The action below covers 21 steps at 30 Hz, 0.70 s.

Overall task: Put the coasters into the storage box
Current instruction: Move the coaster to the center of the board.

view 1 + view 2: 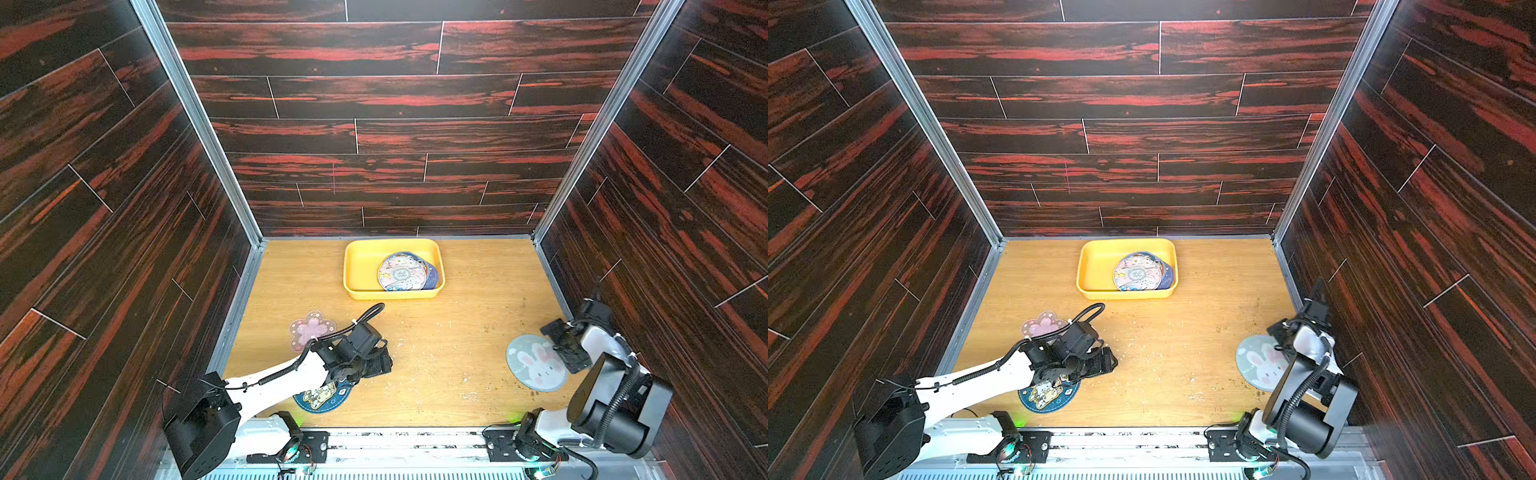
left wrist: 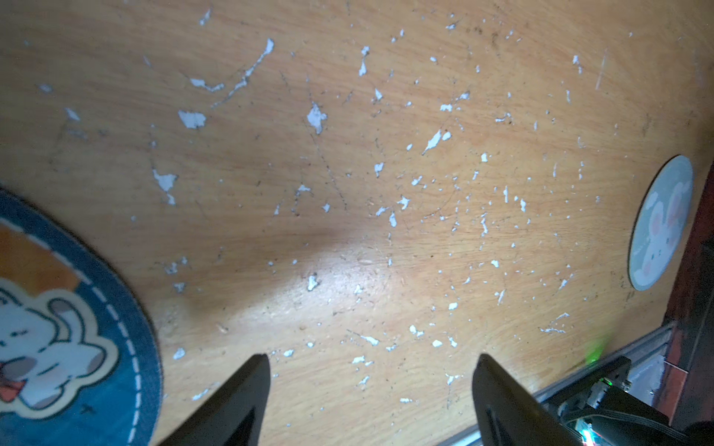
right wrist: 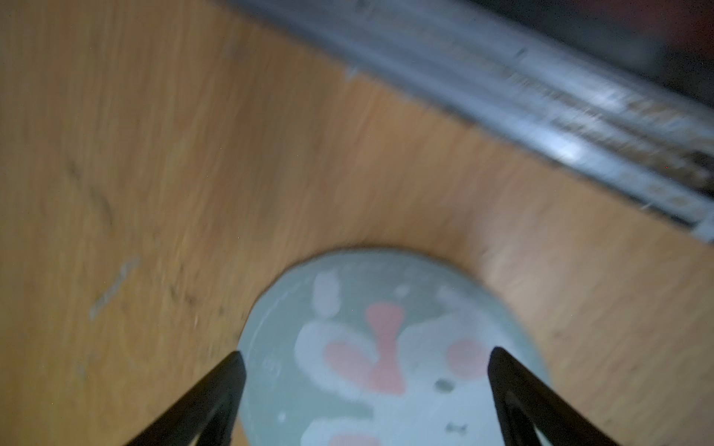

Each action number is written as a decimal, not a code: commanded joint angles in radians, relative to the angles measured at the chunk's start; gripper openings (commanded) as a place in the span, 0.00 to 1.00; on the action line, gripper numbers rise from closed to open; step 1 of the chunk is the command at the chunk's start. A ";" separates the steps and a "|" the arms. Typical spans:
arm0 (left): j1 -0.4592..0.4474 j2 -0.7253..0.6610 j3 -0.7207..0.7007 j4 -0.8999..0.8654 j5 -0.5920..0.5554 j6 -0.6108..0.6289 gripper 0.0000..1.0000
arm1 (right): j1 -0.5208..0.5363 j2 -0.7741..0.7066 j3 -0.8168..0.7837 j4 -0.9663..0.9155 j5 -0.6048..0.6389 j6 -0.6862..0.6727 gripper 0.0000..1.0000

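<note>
In storage box (image 1: 360,268), coasters (image 1: 401,272) (overlapping)

Your top views look bright and sharp; right wrist view is smeared; left wrist view shows glare on the tabletop (image 2: 340,278).

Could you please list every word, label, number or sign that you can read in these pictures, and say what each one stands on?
Nothing can be read with certainty.
Top coaster in the yellow box: round emblem in its middle, too small to read.
Bunny coaster: small dark marks by the face, blurred.
Blue dog coaster: picture only, no words seen.
Pink flower coaster: no words seen.
</note>
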 commanded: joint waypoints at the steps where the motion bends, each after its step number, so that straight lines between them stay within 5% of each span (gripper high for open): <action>1: 0.003 0.007 0.029 -0.029 0.002 0.010 0.85 | -0.047 0.035 -0.012 0.040 -0.031 -0.019 0.98; 21: 0.003 0.008 0.020 -0.004 -0.006 -0.004 0.85 | -0.080 0.138 -0.105 0.083 -0.248 -0.098 0.98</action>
